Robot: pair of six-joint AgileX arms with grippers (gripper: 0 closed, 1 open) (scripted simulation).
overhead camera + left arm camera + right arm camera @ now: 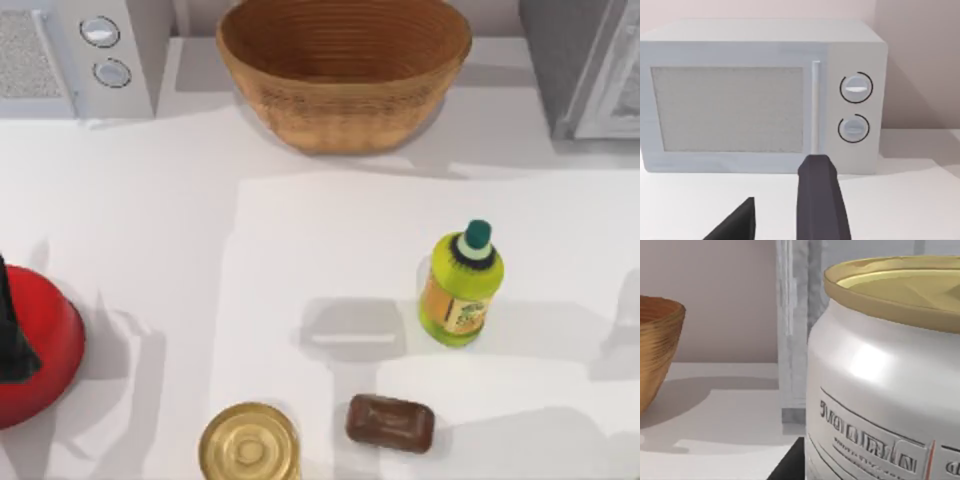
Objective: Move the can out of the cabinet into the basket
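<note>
Silver can [880, 385] looms close before the right gripper's camera, near the cabinet [792, 330]; its jaws' state I cannot tell. Basket [345, 70] sits far centre. Left gripper [777, 210] stands open facing the microwave [760, 95].

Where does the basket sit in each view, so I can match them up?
Top view: basket at the back, middle.
Right wrist view: its curved wall, with the cabinet frame beyond it.
Left wrist view: faces the microwave instead.
Shared landmark: the cabinet, at the top view's back right.
</note>
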